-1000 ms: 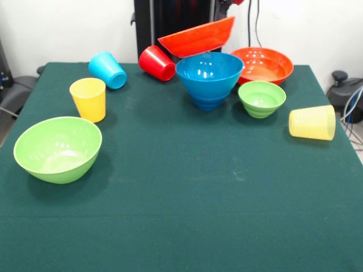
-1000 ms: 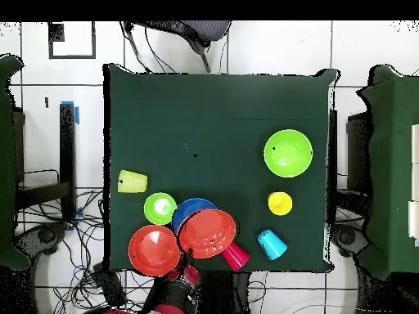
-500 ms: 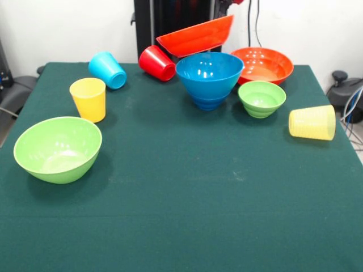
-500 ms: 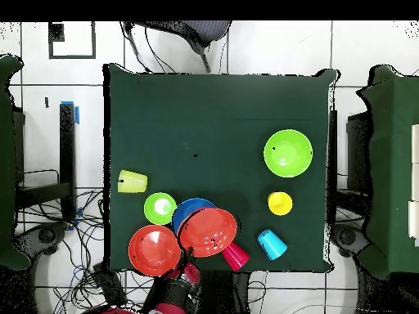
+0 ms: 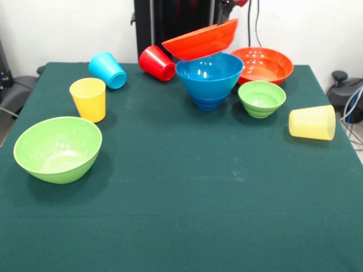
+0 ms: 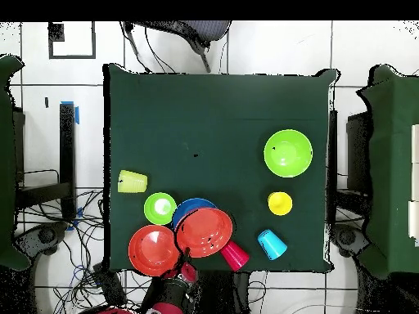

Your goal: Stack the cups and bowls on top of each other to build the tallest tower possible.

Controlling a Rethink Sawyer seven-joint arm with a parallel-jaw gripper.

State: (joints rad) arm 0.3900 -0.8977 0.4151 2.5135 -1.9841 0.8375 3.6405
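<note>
Gripper [image 5: 231, 5]: at far edge, grips tilted orange-red bowl [image 5: 201, 39] above blue bowl [image 5: 209, 77]. Second orange-red bowl [image 5: 264, 64], small green bowl [image 5: 261, 98] beside. Green cloth table [image 5: 187, 198]; white wall [image 5: 68, 28] behind. Cups scattered.

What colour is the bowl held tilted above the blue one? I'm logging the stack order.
Orange-red bowl, clearest in the front view.

Bowls: 2 orange-red [image 5: 201, 41], blue [image 5: 209, 73], 2 green [image 5: 57, 148]; cups yellow [image 5: 89, 99], lt blue [image 5: 107, 69], red [image 5: 157, 63]; green cloth [image 5: 187, 192].
</note>
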